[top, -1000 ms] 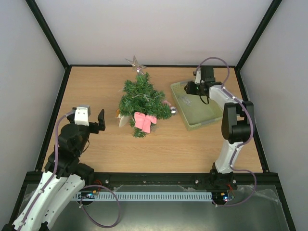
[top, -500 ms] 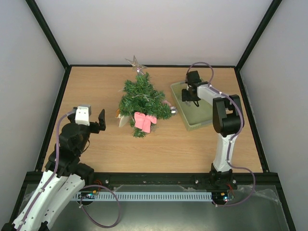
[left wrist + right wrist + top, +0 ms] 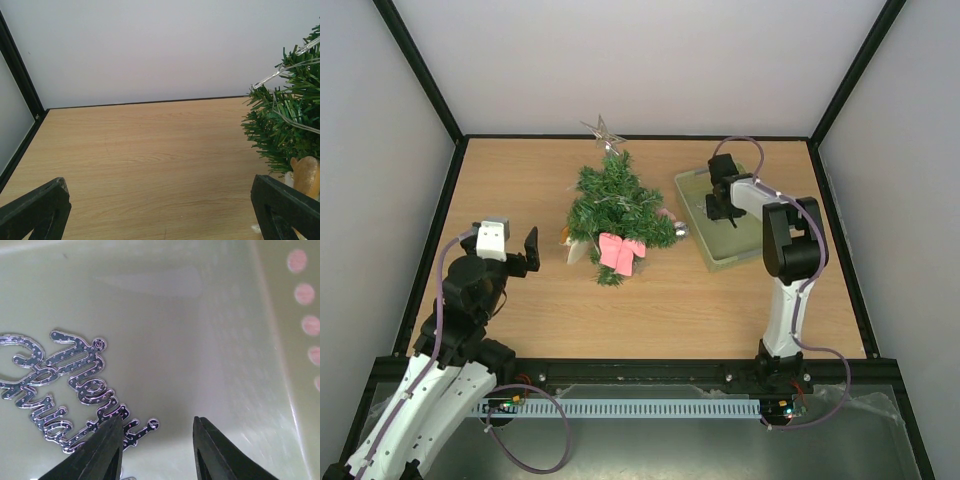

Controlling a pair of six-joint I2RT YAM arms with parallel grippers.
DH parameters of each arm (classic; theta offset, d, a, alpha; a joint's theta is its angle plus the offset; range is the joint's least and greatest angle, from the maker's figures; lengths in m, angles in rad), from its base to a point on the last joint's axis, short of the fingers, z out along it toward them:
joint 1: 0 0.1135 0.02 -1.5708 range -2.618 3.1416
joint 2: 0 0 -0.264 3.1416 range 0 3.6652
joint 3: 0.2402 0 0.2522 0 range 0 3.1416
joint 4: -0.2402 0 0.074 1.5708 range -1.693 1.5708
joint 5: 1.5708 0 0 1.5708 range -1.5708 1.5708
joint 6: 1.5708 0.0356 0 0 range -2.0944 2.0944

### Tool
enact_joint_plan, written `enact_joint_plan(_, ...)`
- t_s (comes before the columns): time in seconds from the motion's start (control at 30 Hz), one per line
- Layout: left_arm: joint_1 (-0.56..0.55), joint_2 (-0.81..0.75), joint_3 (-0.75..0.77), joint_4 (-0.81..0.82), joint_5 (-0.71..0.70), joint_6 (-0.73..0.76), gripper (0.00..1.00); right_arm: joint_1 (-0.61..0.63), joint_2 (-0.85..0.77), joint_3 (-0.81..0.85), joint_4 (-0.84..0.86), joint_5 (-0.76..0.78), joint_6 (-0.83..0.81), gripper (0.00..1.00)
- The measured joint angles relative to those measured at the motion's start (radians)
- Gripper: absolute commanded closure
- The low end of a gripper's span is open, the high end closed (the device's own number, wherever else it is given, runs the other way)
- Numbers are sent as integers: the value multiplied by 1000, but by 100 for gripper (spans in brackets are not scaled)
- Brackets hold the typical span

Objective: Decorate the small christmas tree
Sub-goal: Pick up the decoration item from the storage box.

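Note:
The small christmas tree (image 3: 613,208) lies on the wooden table with a silver star (image 3: 603,130) at its tip, a pink bow (image 3: 622,252) and a silver ball (image 3: 680,230) on it. Its branches show at the right of the left wrist view (image 3: 285,130). My right gripper (image 3: 720,205) is down inside the pale green basket (image 3: 745,245). It is open (image 3: 157,440), its left finger over the end of a silver "Merry Christmas" script ornament (image 3: 65,390) on the basket floor. My left gripper (image 3: 528,250) is open and empty (image 3: 160,215), left of the tree.
A tan ornament (image 3: 306,175) sits at the tree's lower branches beside my left gripper's right finger. The basket wall (image 3: 285,340) rises close to the right of my right gripper. A black frame borders the table (image 3: 520,180).
My right gripper has moved from the basket's far edge down into the basket, over the script ornament. The left arm has not moved.

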Motion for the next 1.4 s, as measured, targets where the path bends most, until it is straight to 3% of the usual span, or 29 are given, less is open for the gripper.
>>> enact_joint_plan(0.23,0,3,0,0,0,0,0,0,-79,-76,-56,77,11,63)
enact_joint_plan(0.47,0,3,0,0,1,0,0,-6,-164,-85,-74,14,26,35)
enact_joint_plan(0.77,0,8,0,0,1,0,0,-6,-139,-31,35,-121,52,34)
enact_joint_plan(1.17,0,32,0,-1,1,0,0,-6,21,29,51,-132,65,27)
enact_joint_plan(1.3,0,35,0,-1,0,0,0,-6,29,41,51,-134,64,27)
enact_joint_plan(1.4,0,35,0,-1,0,0,0,-6,39,50,51,-135,63,34)
